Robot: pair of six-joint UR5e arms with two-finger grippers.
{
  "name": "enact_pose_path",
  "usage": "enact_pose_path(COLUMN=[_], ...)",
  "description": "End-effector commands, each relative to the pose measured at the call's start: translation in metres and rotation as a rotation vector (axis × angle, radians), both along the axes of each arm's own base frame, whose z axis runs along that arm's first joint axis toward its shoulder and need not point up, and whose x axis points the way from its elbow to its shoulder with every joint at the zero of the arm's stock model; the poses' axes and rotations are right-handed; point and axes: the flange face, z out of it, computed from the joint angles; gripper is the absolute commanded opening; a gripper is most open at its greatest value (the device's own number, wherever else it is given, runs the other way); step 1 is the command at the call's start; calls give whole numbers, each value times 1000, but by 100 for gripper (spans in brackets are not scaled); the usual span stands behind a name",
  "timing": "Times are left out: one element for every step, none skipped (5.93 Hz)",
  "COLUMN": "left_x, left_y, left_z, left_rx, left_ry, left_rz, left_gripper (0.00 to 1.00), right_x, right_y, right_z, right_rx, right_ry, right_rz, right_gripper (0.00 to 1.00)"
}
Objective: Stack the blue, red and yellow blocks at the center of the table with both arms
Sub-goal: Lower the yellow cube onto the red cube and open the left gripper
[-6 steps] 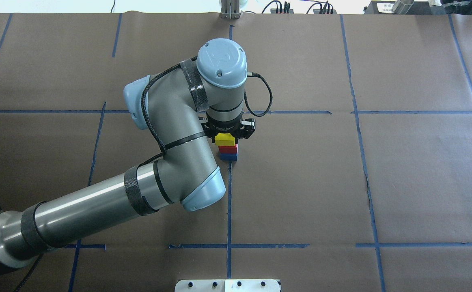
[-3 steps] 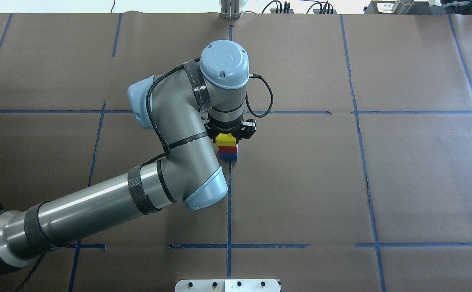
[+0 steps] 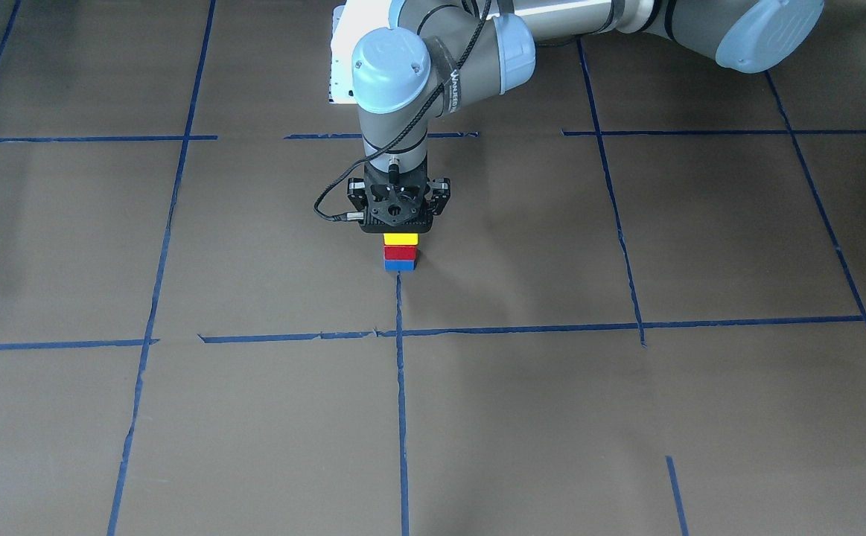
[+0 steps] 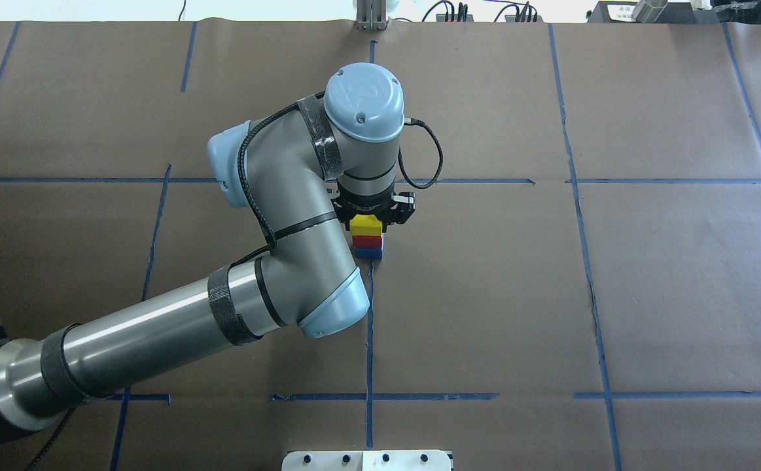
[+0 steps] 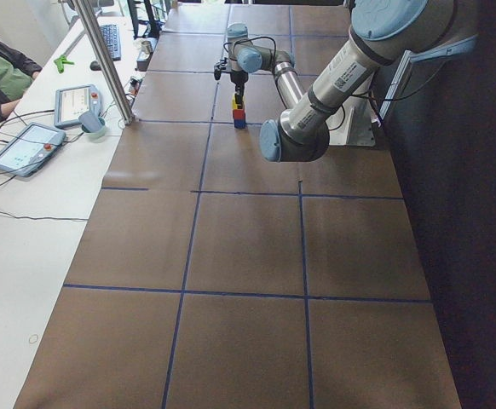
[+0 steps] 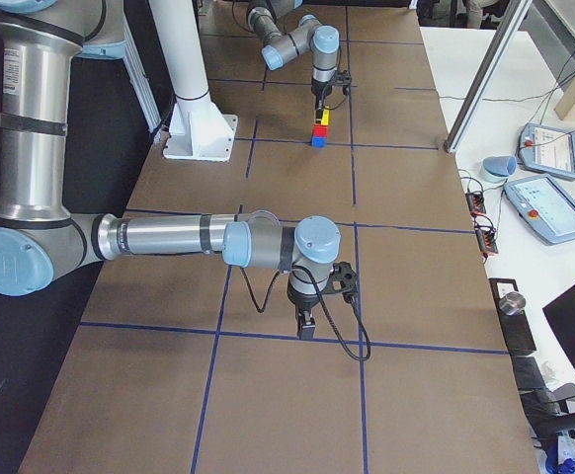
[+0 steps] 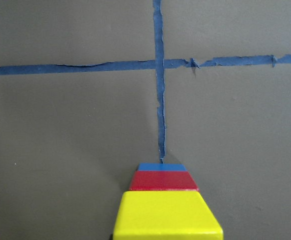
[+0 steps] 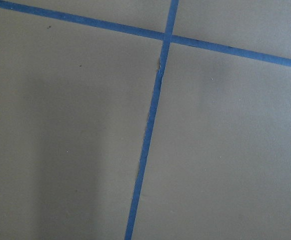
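Observation:
A yellow block sits on a red block, which sits on a blue block, on a tape line in the table's centre. The stack also shows in the overhead view, with yellow over red over blue. My left gripper points straight down over the stack and looks shut on the yellow block. The left wrist view shows the yellow block close below. My right gripper hangs low over bare paper far from the stack; I cannot tell whether it is open.
Brown paper with a blue tape grid covers the table. The white base plate lies at the robot's edge. A metal pole and operator tablets stand on the side table beyond the far edge.
The left arm has shifted slightly to the right over the stack, and the yellow block has shifted a little with it. The red and blue blocks have not moved.

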Motion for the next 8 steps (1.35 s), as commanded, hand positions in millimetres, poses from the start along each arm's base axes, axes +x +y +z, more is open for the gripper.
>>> enact_pose_path(left_x=[0, 1, 1, 0, -3, -21, -51, -88], left_y=[0, 0, 0, 0, -2, -15, -38, -62], left_z=[0, 0, 1, -2, -4, -12, -11, 5], left_rx=[0, -1, -1, 0, 4, 9, -25, -7], left_ry=[0, -2, -2, 6, 16, 32, 62, 82], left_rz=[0, 0, 0, -3, -11, -33, -26, 21], left_gripper=[45, 58, 79, 100, 100, 100, 100, 100], right_x=[0, 0, 0, 0, 0, 0, 0, 0], right_y=[0, 0, 0, 0, -1, -1, -1, -2], right_z=[0, 0, 0, 0, -1, -1, -1, -1], right_rx=[0, 0, 0, -1, 0, 2, 0, 2], right_ry=[0, 0, 0, 0, 0, 0, 0, 0], right_rz=[0, 0, 0, 0, 0, 0, 0, 0], right_gripper=[100, 100, 100, 100, 100, 100, 100, 100])
